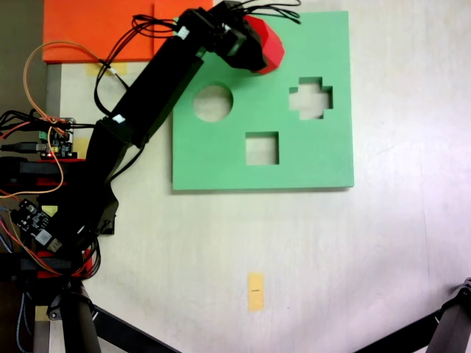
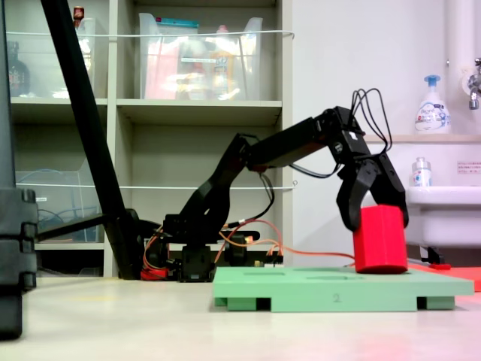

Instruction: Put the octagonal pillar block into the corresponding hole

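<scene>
Red block (image 2: 379,239) held over the far edge of the green board (image 1: 221,165).
The tool (image 2: 373,218) gripped the block on both sides; the block stood upright, long axis vertical, its base at the board's surface. Round (image 1: 213,102), square (image 1: 262,148) and cross-shaped (image 1: 310,98) cutouts lay open nearby. An orange sheet (image 1: 88,29) lay beside the board on the table (image 1: 331,257); the arm (image 1: 147,103) hid the board's corner.
</scene>
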Robot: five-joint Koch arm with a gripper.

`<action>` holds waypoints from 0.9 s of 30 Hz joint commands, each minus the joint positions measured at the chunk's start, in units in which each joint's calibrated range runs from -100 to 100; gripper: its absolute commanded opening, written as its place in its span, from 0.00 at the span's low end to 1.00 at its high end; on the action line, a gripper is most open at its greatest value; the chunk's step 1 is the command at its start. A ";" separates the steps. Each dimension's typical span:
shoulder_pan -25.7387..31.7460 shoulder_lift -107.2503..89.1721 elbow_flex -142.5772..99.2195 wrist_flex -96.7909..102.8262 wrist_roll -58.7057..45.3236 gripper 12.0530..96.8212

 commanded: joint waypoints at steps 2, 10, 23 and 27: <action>0.59 -0.32 2.37 -1.32 -0.24 0.25; 0.93 -0.60 2.47 -1.32 -0.24 0.24; 0.68 -0.18 2.37 -2.28 -0.24 0.25; 0.44 1.35 2.37 -2.18 -0.29 0.25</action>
